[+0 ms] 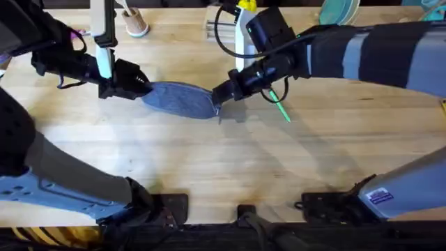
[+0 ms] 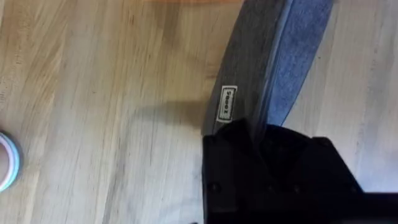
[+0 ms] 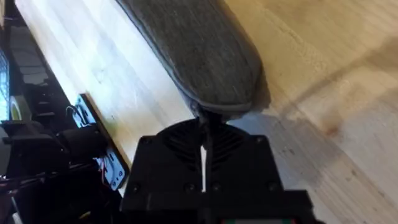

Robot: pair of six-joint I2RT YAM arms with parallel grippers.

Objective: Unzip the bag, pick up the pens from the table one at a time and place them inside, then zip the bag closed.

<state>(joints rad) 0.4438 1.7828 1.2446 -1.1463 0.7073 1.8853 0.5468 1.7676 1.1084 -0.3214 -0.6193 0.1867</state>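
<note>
Gripping the bag (image 1: 180, 99) from both ends, we hold it stretched between our two arms over the table (image 1: 209, 160), somewhat toward the far edge and left of the middle. Our left gripper (image 1: 143, 86) is clamped on the bag's left end; in the left wrist view the black fingers (image 2: 273, 163) close over the fabric just beside a small white label (image 2: 229, 103) sewn at the edge. Our right gripper (image 1: 217, 94) is pinched shut at the bag's right end, and in the right wrist view its fingers (image 3: 204, 147) meet around something small and thin at the rounded tip of the bag (image 3: 205, 56); we cannot tell whether that is the zip pull or a fold of fabric. The bag lies lengthwise between the grippers, its grey-blue side up. We cannot tell from these views whether the zip is open or closed.

One green pen (image 1: 280, 107) lies on the table just right of our right gripper, partly under the right arm, its length slanting toward the near edge. Near the far edge a small wooden cup (image 1: 136, 25) stands left of centre, and a pale round plate (image 1: 339, 10) rests toward the far right corner.
</note>
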